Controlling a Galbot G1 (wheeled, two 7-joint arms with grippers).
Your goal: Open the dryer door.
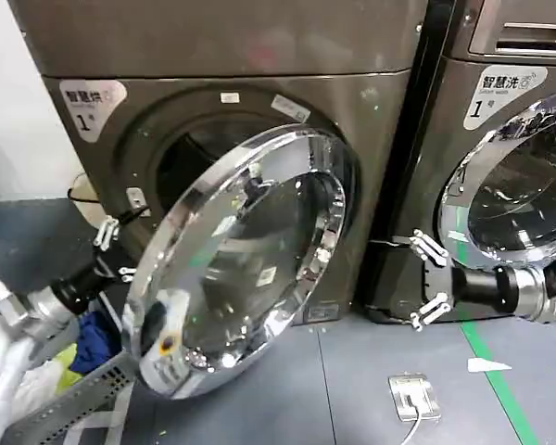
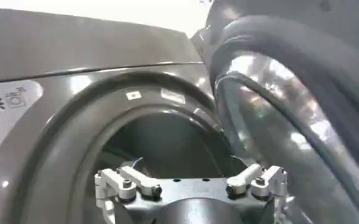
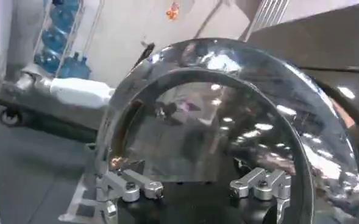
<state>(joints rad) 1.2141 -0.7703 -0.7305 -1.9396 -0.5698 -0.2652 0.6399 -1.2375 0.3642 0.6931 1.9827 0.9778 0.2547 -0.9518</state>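
Second machine (image 1: pixel 519 139) just beside, on the right, own round door (image 1: pixel 524 185) shut. Green tape strip (image 1: pixel 491 371) and small metal floor plate (image 1: pixel 413 397) on grey floor (image 1: pixel 352 389). Blue water jugs (image 3: pixel 60 36) stacked against far wall.

The grey floor (image 1: pixel 352 389) carries two front-loading machines side by side: the dryer (image 1: pixel 232 111) on the left and a second machine (image 1: pixel 500 139) just beside it. A green tape stripe (image 1: pixel 491 371) runs along the floor below the second machine, with a white scrap (image 1: pixel 486 365) touching it. Nearer, a metal floor socket (image 1: pixel 413 396) holds a white cable (image 1: pixel 413 428). Blue and yellow cloth (image 1: pixel 85 345) lies at the left.
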